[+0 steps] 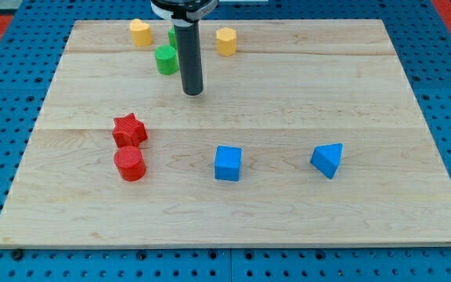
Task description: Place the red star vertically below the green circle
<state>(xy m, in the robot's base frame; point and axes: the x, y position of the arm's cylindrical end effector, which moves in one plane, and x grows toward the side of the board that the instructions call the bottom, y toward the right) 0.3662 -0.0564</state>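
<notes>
The red star point(129, 130) lies at the board's left middle, touching the red cylinder point(130, 164) just below it. The green circle point(166, 59) stands near the view's top, left of my rod. My tip point(193, 92) rests on the board just right of and a little below the green circle, well above and to the right of the red star. A second green block point(173, 37) is mostly hidden behind the rod.
A yellow block point(139, 32) and a yellow hexagon point(225, 41) sit at the view's top. A blue cube point(228, 163) and a blue triangle point(327, 160) lie at the lower middle and right. The wooden board point(382, 219) lies on a blue pegboard.
</notes>
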